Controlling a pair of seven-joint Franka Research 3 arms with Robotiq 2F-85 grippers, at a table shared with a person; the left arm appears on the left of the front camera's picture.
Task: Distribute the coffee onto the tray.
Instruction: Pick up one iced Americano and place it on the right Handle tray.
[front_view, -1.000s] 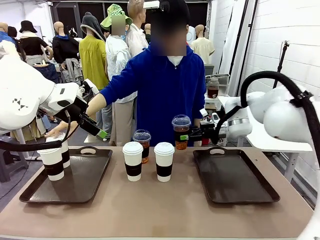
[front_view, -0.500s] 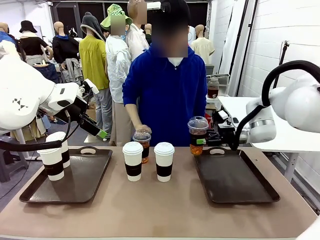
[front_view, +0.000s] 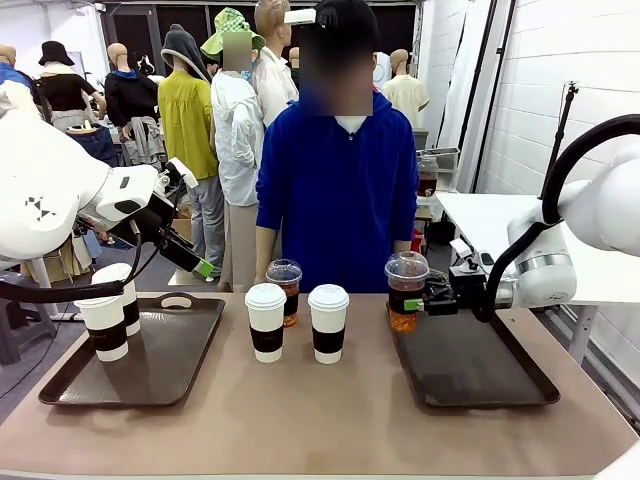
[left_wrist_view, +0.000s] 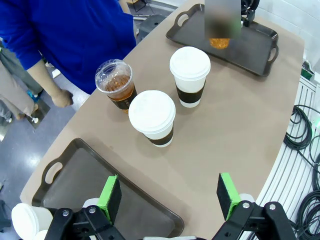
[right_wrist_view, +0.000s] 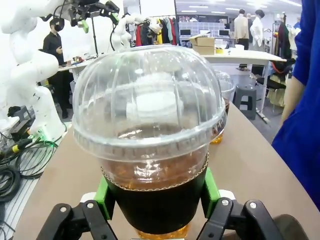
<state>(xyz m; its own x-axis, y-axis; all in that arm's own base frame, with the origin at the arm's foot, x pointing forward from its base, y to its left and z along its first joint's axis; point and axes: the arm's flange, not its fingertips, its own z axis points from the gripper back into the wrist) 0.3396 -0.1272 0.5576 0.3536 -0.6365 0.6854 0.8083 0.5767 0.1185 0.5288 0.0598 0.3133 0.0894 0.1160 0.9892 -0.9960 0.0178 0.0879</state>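
Observation:
My right gripper (front_view: 428, 298) is shut on a clear dome-lidded cup of amber drink (front_view: 407, 290) at the far left corner of the right tray (front_view: 480, 375); I cannot tell whether the cup touches the tray. In the right wrist view that cup (right_wrist_view: 150, 135) sits between the green pads (right_wrist_view: 103, 192). A second clear cup (front_view: 284, 289) stands on the table behind two white sleeved cups (front_view: 266, 322) (front_view: 328, 323). Two more white cups (front_view: 105, 326) (front_view: 126, 294) stand on the left tray (front_view: 160, 365). My left gripper (front_view: 188, 256) hangs open above that tray, holding nothing.
A person in a blue top (front_view: 335, 190) stands at the far side, arms hanging down. The left wrist view looks down on the middle cups (left_wrist_view: 152, 117) and the left tray's near corner (left_wrist_view: 75, 170). Most of the right tray is bare.
My right gripper carried the clear cup rightward, from in front of the person to the right tray's left corner. The person's arm drew back from the left tray.

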